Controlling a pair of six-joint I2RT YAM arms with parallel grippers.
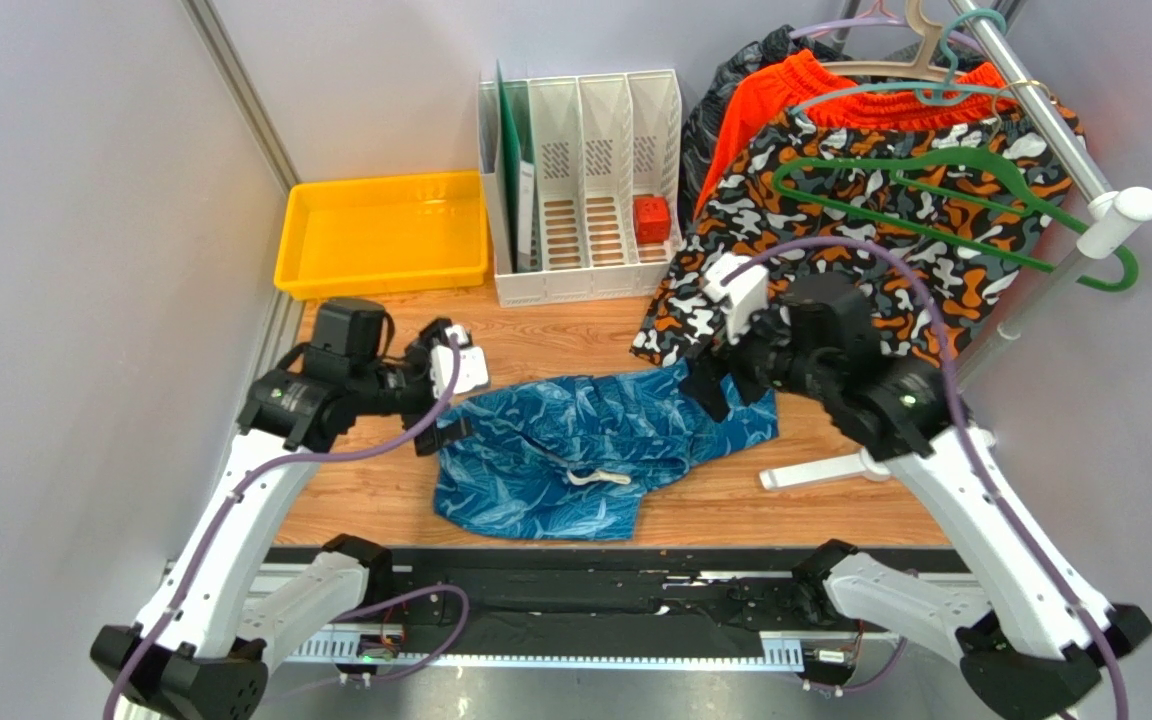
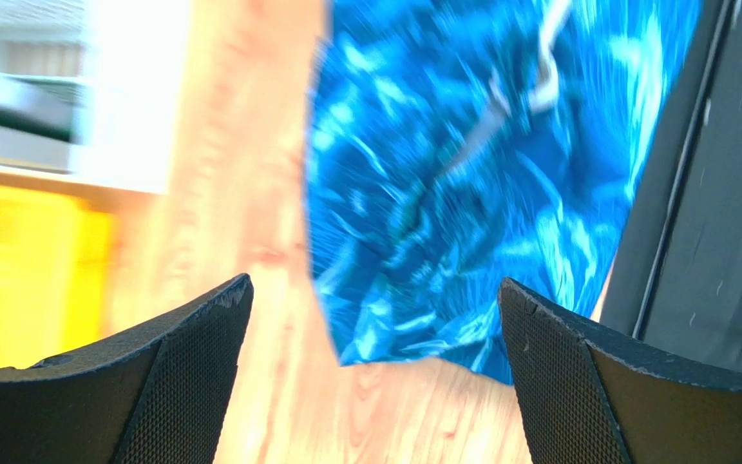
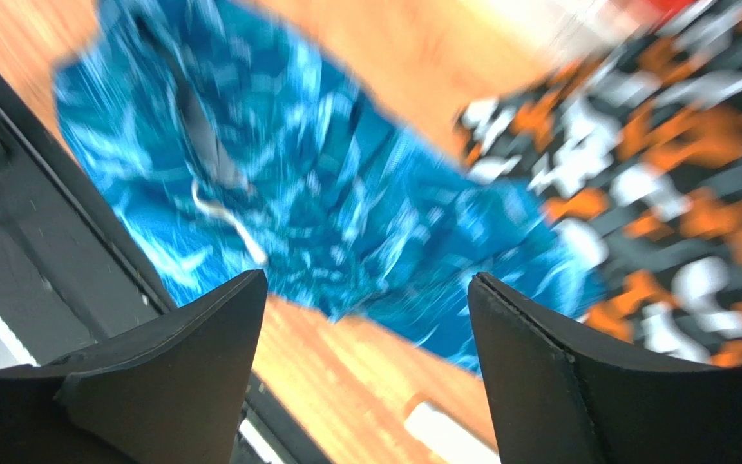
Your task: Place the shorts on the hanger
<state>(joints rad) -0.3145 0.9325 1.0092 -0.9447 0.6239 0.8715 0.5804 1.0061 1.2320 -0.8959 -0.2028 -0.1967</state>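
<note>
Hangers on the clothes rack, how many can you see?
4. A dark green hanger lies lowest, over the camouflage shorts; a pale teal hanger sits above it on the orange shorts; a beige hanger is next; a purple hanger is topmost. Clothes may hide others.

A yellow tray [image 1: 381, 233] sits at the back left of the desk [image 1: 372, 323], just beside a white file organizer [image 1: 560, 150] holding a small red block [image 1: 651, 219]. To the right, camouflage shorts [image 1: 898, 255] and orange shorts [image 1: 808, 98] hang from a metal rail [image 1: 1048, 143].
</note>
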